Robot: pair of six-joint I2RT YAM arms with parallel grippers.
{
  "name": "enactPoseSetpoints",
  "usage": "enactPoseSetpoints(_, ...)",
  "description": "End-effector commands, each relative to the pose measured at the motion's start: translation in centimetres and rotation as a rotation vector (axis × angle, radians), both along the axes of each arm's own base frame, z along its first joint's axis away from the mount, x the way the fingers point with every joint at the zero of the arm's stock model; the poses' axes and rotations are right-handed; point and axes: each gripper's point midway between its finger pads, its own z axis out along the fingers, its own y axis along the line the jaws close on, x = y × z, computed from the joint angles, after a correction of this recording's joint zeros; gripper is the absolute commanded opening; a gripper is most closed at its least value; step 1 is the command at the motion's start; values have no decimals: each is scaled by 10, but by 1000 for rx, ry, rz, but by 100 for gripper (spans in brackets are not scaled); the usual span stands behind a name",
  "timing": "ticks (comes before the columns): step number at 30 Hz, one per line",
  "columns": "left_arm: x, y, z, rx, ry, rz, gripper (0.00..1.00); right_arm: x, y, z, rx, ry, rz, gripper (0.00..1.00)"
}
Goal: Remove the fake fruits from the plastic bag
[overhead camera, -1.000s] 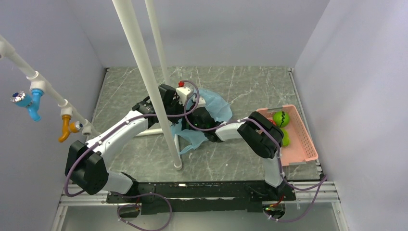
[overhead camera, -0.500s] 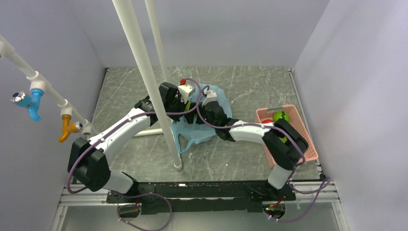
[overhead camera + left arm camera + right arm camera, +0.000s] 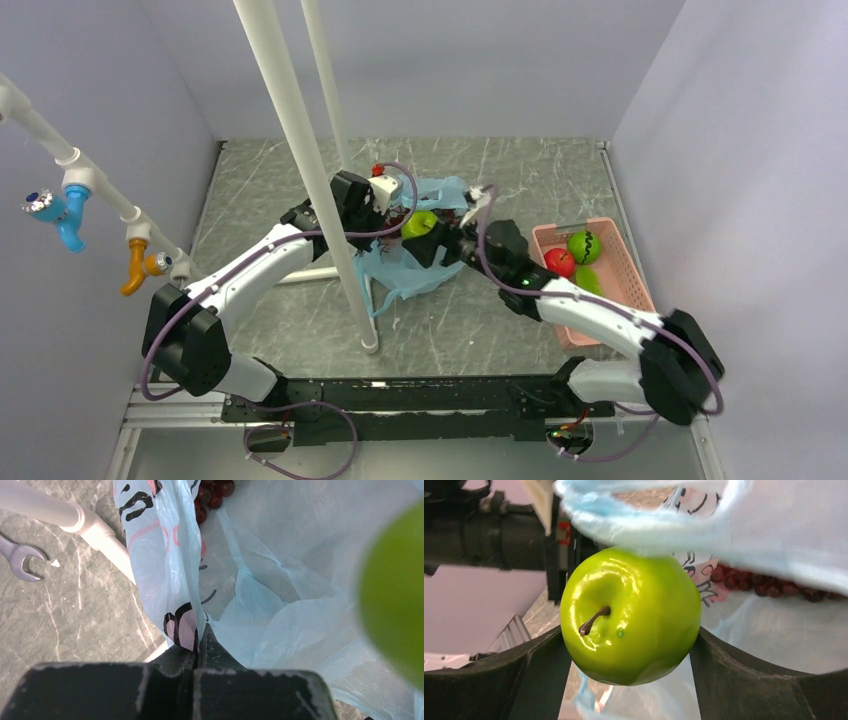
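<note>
surface: grey marbled table | middle: plastic bag — crumpled, lower folds down on the top | right edge: pink tray lying flat | near-left of bag: white pole standing | wrench — flat, near a white pipe

A robot lab test cell: plain grey walls box in a marble-look desk. Two arms are bolted to a black rail at its near edge. White poles stand on the desk, a pipe with blue and orange taps hangs by one wall, and a spanner lies on the desk.
</note>
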Motion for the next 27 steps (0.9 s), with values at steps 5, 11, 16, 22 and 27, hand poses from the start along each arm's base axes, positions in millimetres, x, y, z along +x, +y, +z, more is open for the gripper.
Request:
enactPoseSetpoints(5, 3, 3, 15, -24, -42, 25, 0, -24, -87, -9, -47, 2, -202, 0)
enactPoseSetpoints(11, 5, 8, 28, -45, -111, 52, 0, -20, -181, -6, -39, 18, -540, 0)
enactPoseSetpoints(16, 3, 7, 34, -66, -128, 52, 0, -29, -273, -8, -6, 82, -966, 0)
enactPoseSetpoints(22, 1, 5, 37, -78, -128, 44, 0, -46, -339, -23, -57, 180, -1350, 0)
enactPoseSetpoints(27, -2, -1, 36, -80, -116, 25, 0, -53, -364, -36, -161, 269, -1527, 0)
